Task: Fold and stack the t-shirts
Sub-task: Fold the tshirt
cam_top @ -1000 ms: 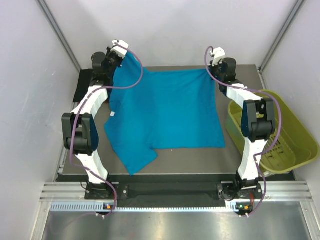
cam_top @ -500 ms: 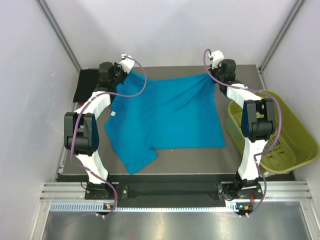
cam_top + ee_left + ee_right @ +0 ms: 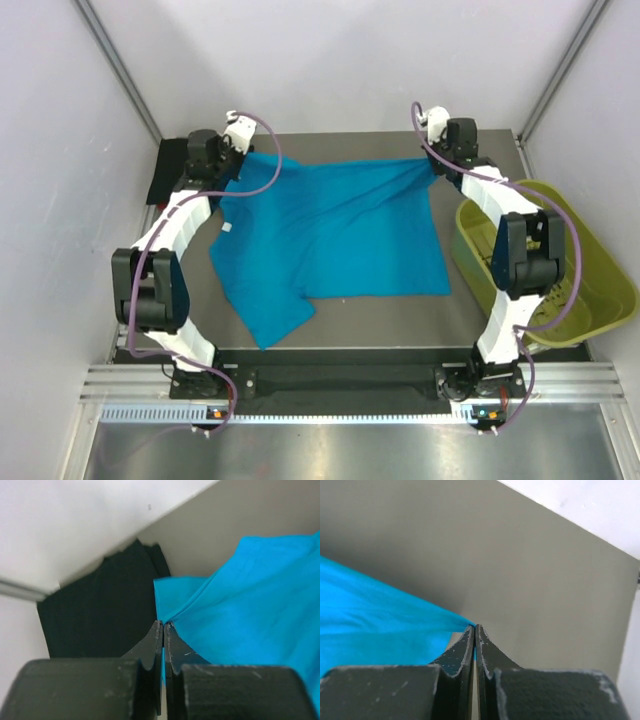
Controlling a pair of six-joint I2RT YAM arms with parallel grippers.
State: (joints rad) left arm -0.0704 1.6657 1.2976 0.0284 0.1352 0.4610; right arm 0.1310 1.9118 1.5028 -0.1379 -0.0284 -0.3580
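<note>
We count one grey worktop (image 3: 380, 320). On it lies one teal t-shirt (image 3: 340, 235), spread nearly flat across the middle. Creases run toward its two far corners, and one sleeve reaches toward the near left. One yellow-green bin (image 3: 600, 270) sits at the worktop's right edge. One black t-shirt (image 3: 100, 610) lies at the far left corner, just beside the teal one. We see two pincers. The left pincer (image 3: 163, 625) is clamped on the teal cloth's far left corner, and the right pincer (image 3: 474, 627) is clamped on its far right corner. One small white neck label (image 3: 227, 228) shows near the shirt's left edge.
</note>
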